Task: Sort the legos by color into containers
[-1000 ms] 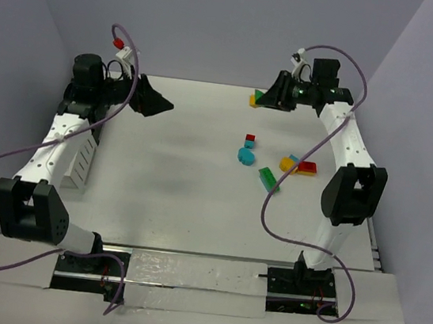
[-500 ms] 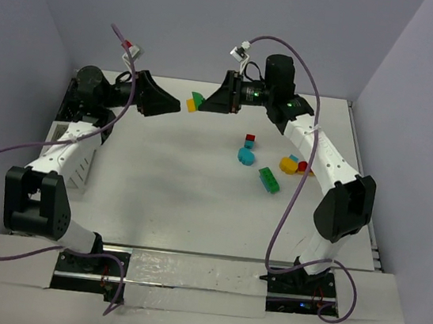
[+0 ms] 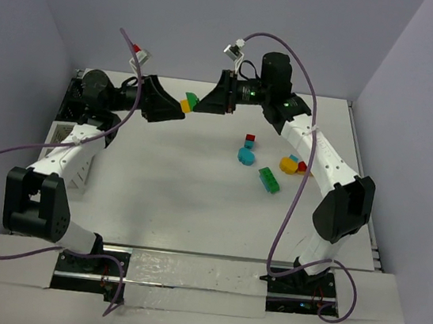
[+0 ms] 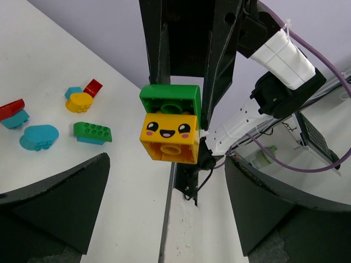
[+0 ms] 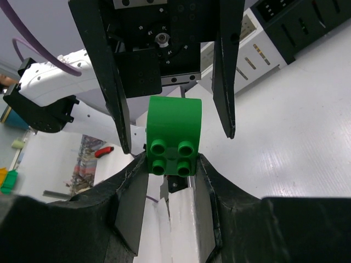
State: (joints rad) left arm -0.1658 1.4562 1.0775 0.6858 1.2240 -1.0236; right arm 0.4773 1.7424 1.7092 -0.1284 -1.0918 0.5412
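My right gripper (image 3: 202,102) is shut on a green lego (image 5: 174,134) joined to a yellow lego with a smiling face (image 4: 169,137), held in the air over the back of the table. My left gripper (image 3: 172,107) faces it, open. Its fingers (image 5: 111,82) stand on either side of the pair with gaps. More legos lie on the table: red (image 3: 250,139), cyan (image 3: 245,155), green (image 3: 269,179), yellow (image 3: 288,165). The white container (image 3: 73,157) stands at the left edge, and the black container (image 5: 307,24) stands behind the white one (image 5: 248,57).
Purple cables loop off both arms. The left arm's links pass over the white container. Grey walls close the table at the back and sides. A small red piece (image 3: 303,167) lies beside the yellow lego.
My right arm has swung left from the back right corner, carrying the green and yellow pair. My left gripper has moved right to meet it, and its open fingers now flank the pair.
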